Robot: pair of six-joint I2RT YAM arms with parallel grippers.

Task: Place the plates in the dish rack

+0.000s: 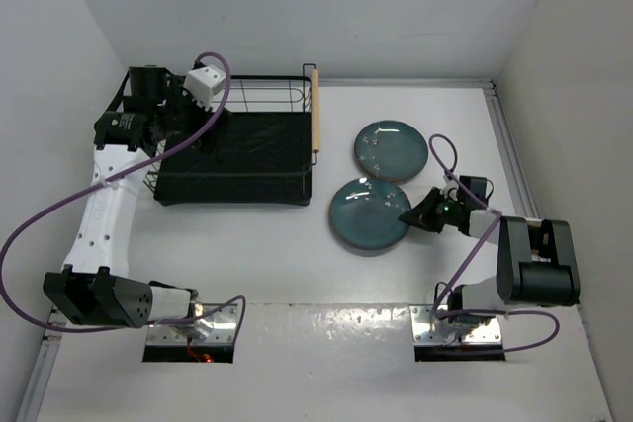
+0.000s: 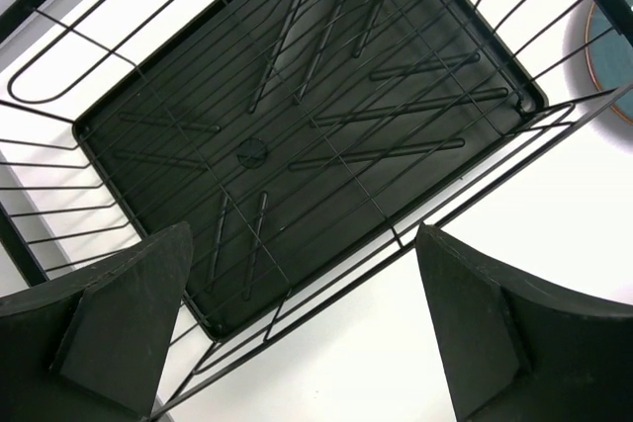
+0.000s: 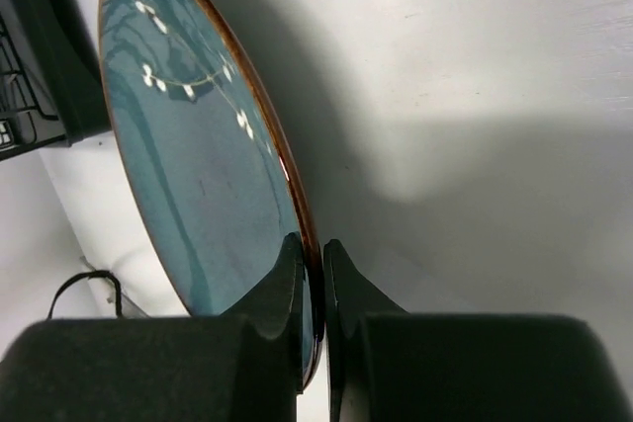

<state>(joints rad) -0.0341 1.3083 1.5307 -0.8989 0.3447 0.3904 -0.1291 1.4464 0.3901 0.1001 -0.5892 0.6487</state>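
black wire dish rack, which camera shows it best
Top external: nearly the whole black wire dish rack shows, with its light wooden handle; the left arm hides its left end. Left wrist shows only tray base and wires close up; right wrist only a dark sliver at left edge.

both plates point(image 1: 391, 148) right of dish rack point(image 1: 242, 157)

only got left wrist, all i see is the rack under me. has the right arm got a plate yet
Observer: Yes, the right gripper is shut on the rim of the near plate.
Operator: lifted or on the table
Observer: In the top view it looks flat on the table; I can't confirm any lift.
Operator: wheres the other plate
Observer: The far plate lies just beyond it, right of the dish rack's wooden handle.
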